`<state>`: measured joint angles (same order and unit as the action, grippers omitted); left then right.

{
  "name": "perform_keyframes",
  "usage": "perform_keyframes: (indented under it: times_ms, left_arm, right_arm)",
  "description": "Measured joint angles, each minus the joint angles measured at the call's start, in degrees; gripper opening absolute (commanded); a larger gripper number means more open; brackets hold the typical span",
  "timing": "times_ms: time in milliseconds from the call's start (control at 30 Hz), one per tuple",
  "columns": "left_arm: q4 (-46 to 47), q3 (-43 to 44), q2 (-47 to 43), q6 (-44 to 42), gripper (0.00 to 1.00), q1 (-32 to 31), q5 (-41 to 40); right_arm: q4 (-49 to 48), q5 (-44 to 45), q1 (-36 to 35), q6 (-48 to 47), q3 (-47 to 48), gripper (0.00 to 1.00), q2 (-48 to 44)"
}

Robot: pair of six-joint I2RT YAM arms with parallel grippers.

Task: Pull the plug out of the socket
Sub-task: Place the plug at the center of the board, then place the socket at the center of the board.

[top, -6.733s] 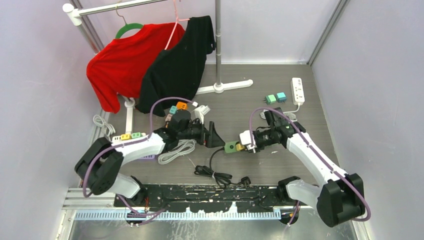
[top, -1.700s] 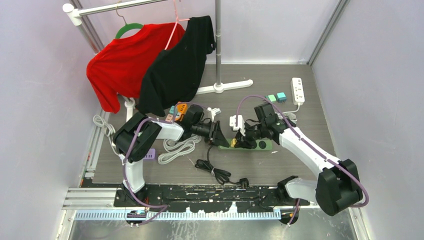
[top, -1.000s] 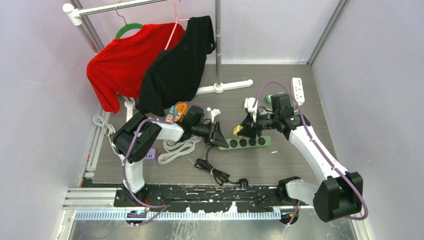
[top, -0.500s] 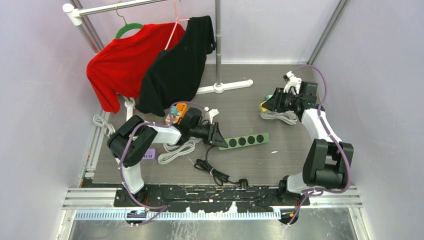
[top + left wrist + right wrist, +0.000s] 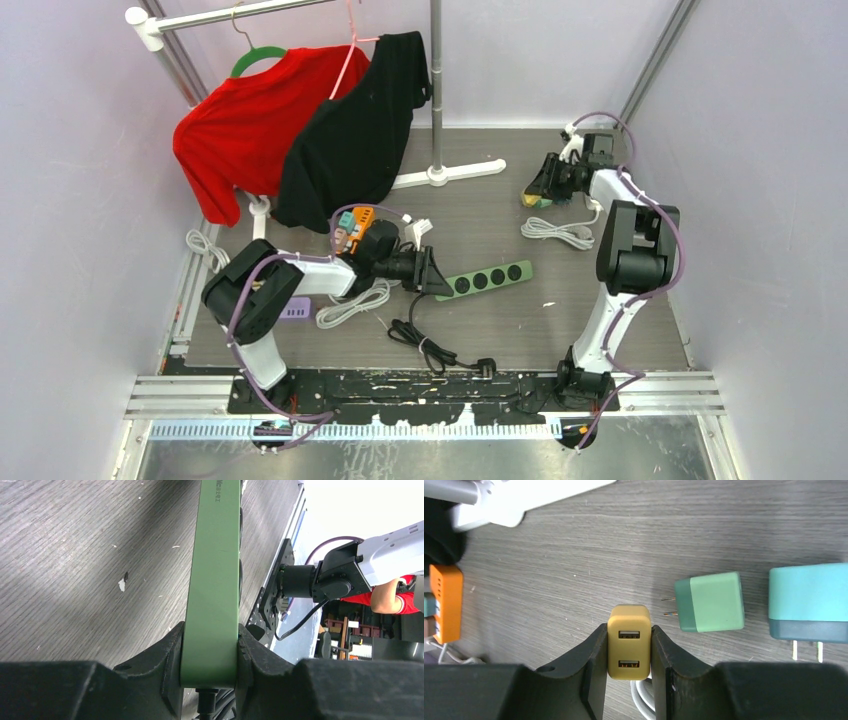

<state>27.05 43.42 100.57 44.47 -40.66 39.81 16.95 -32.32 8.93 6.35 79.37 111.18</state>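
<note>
Overhead first: left gripper point(image 5: 428, 272) is clamping tight on the left end of the strip point(image 5: 487, 279), which is held up over mid-table point(image 5: 520, 335) with four sockets facing the near side. A black cord point(image 5: 428, 343) is trailing from that end toward the near edge. Right gripper point(image 5: 532, 194) is reaching into the far right corner, closed on the plug point(image 5: 527, 200), well apart from the strip. A white cable point(image 5: 560, 231) is lying coiled just beside it. A red shirt point(image 5: 240, 125) and a black shirt point(image 5: 355, 140) are hanging on the rack point(image 5: 436, 90) at far left. An orange adapter point(image 5: 355, 214) is sitting behind the left wrist

Left wrist: the strip is running up the middle of the view, both fingers point(image 5: 167, 675) pressing against its sides, the cord leaving at the bottom between them

Right wrist: the plug, mustard yellow with two USB ports facing the camera, is sitting pinched between both fingers point(image 5: 594, 665); whether it is touching the table I cannot tell. A green adapter point(image 5: 710, 602) is lying just to its right, prongs pointing toward it, not touching. A teal adapter point(image 5: 809, 602) is lying further right, prongs pointing down the view. The orange adapter is showing at the left edge, the rack's white foot point(image 5: 524, 497) at top left
</note>
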Motion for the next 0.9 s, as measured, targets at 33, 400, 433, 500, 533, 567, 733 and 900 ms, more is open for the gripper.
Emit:
perform_keyframes:
  times_ms: [33,400,433,500,533,567,733,900]
  left_arm:
    - [0.00,-0.07,-0.09,0.00,0.00,0.00,-0.20]
    - [-0.66,-0.17,-0.85,-0.20,0.00,-1.36,-1.86]
    - [-0.76,-0.17,-0.96,-0.20,0.00,-1.51,-2.05]
    - [-1.07,-0.15,-1.20,-0.20,0.00,-1.81,-2.51]
    - [-1.22,-0.17,-1.33,-0.22,0.00,-1.97,-2.71]
    - [-1.44,-0.17,-1.57,-0.28,0.00,-2.14,-3.02]
    - [-4.17,0.28,-2.93,-2.16,0.00,-2.80,-4.22]
    - [-7.85,1.16,-4.46,-4.96,0.00,-2.91,-4.94]
  right_arm:
    - [1.01,0.46,-0.33,-0.39,0.57,0.37,0.76]
    - [5.68,5.22,-4.74,-6.19,4.04,0.65,2.97]
    - [5.88,5.99,-4.74,-6.82,4.04,0.65,2.93]
    - [6.27,7.65,-4.55,-8.26,3.80,0.64,2.25]
    - [6.19,8.46,-4.35,-9.18,2.95,0.64,1.20]
    - [6.23,8.92,-4.15,-10.14,1.33,0.64,-0.96]
    - [5.90,2.49,-3.02,-16.98,-7.50,0.74,-16.76]
    - [4.55,-14.14,-2.82,-29.94,-18.38,1.00,-37.24]
